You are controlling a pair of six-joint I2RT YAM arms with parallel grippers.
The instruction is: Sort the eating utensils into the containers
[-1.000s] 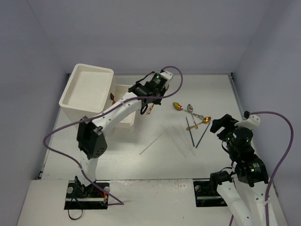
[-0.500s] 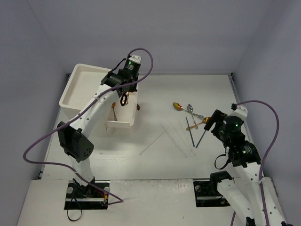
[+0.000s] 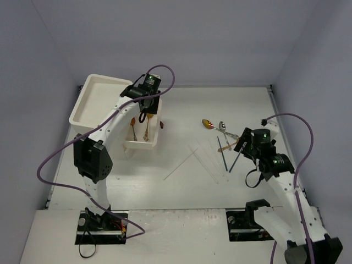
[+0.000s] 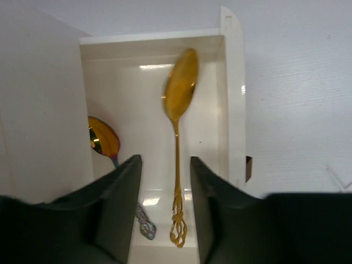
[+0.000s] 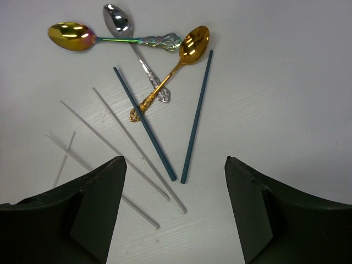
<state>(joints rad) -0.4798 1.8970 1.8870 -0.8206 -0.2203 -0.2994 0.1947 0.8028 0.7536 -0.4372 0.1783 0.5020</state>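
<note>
My left gripper (image 3: 144,113) hangs over the pulled-out white drawer (image 3: 154,137) of the cabinet (image 3: 102,102). In the left wrist view its jaws (image 4: 165,162) stand open, and a gold spoon (image 4: 177,126) lies free on the drawer floor between them, touching neither finger. A second spoon (image 4: 103,137) with a gold bowl lies beside it. My right gripper (image 3: 242,144) is open above the near ends of two dark blue chopsticks (image 5: 144,121) (image 5: 197,115). Beyond them lie a gold spoon (image 5: 181,60), a silver spoon (image 5: 132,47) and a rainbow-handled spoon (image 5: 71,36).
Several clear chopsticks (image 5: 132,137) lie on the white table to the left of the blue ones, one more further left (image 3: 179,165). The drawer's right wall (image 4: 234,99) and the cabinet side (image 4: 38,110) flank my left fingers. A brown knob (image 3: 161,124) sticks out from the drawer.
The left arm swung from the table's middle to the drawer with the gold spoon and opened; the spoon now lies in the drawer. The right arm moved down over the blue chopsticks.
</note>
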